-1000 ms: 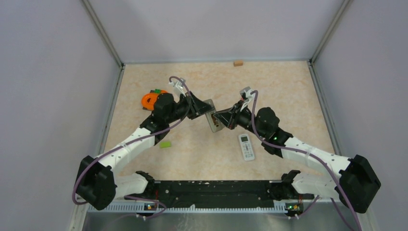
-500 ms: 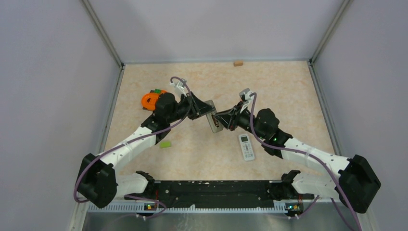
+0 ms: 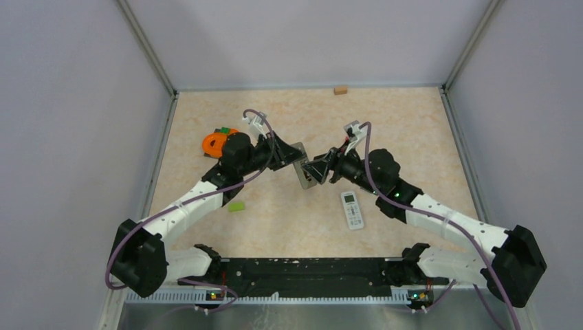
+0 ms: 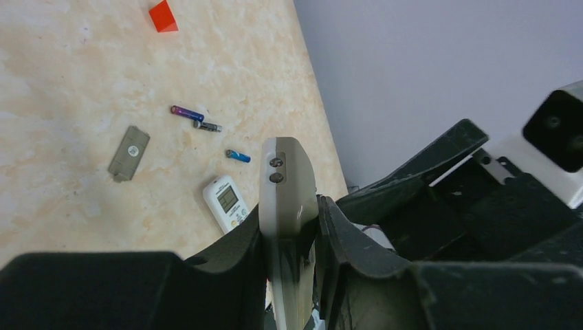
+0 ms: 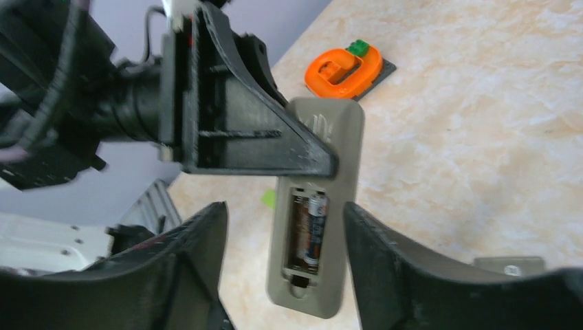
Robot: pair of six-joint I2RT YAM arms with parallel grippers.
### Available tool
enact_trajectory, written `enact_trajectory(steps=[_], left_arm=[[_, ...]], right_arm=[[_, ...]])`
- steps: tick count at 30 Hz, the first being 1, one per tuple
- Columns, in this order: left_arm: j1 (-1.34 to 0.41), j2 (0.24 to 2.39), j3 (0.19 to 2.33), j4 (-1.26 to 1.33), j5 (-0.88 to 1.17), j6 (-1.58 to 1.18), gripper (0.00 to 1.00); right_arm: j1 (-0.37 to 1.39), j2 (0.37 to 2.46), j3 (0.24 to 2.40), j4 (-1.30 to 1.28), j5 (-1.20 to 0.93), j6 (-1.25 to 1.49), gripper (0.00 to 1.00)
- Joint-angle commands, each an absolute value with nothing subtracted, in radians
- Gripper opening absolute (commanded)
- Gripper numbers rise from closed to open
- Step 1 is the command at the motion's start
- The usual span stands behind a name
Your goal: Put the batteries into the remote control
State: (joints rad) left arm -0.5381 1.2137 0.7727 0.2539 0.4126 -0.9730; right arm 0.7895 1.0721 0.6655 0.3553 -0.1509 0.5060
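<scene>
**Above the middle of the table: grey remote held up, battery bay uncovered**

Above the middle of the table, the left gripper is pinched onto one end of the grey remote. It holds the remote clear of the surface, with the back facing the right wrist camera. The battery bay is uncovered, and one battery lies inside it, with the slot beside it empty. The right gripper stands spread, one finger on each side of the bay end. There is a plain gap on at least one side, and it grips nothing.

On the table beneath, the left wrist view shows a purple-and-blue battery with a dark battery just beside it. A small blue battery lies a little apart from that pair. The grey battery cover lies flat to their left, and a white remote lies face up near the blue cell. A red wedge sits well apart from them. An orange object and a green block lie beside the left arm.
</scene>
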Motion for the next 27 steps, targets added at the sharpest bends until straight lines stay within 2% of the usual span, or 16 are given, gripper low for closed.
enact_trajectory(steps=[1,4,9,16,24,27], left_arm=[[-0.536,1.19,0.81,0.269,0.383,-0.905,0.0],[-0.537,1.191,0.804,0.286,0.38,-0.893,0.0],[-0.535,1.184,0.799,0.311,0.37,-0.882,0.0],[-0.535,1.16,0.772,0.383,0.335,-0.905,0.0],[-0.534,1.133,0.756,0.416,0.306,-0.908,0.0],[-0.535,1.134,0.752,0.42,0.312,-0.914,0.0]], right_arm=[[0.802,1.017,0.768,0.294,-0.122,0.645,0.69],[0.799,1.002,0.782,0.262,-0.09,0.716,0.78],[0.784,0.985,0.803,0.058,0.062,0.896,0.85],[0.773,0.963,0.722,0.151,-0.036,1.163,0.89],[0.773,0.939,0.637,0.188,0.028,1.386,0.93],[0.772,0.945,0.598,0.277,0.027,1.438,0.93]])
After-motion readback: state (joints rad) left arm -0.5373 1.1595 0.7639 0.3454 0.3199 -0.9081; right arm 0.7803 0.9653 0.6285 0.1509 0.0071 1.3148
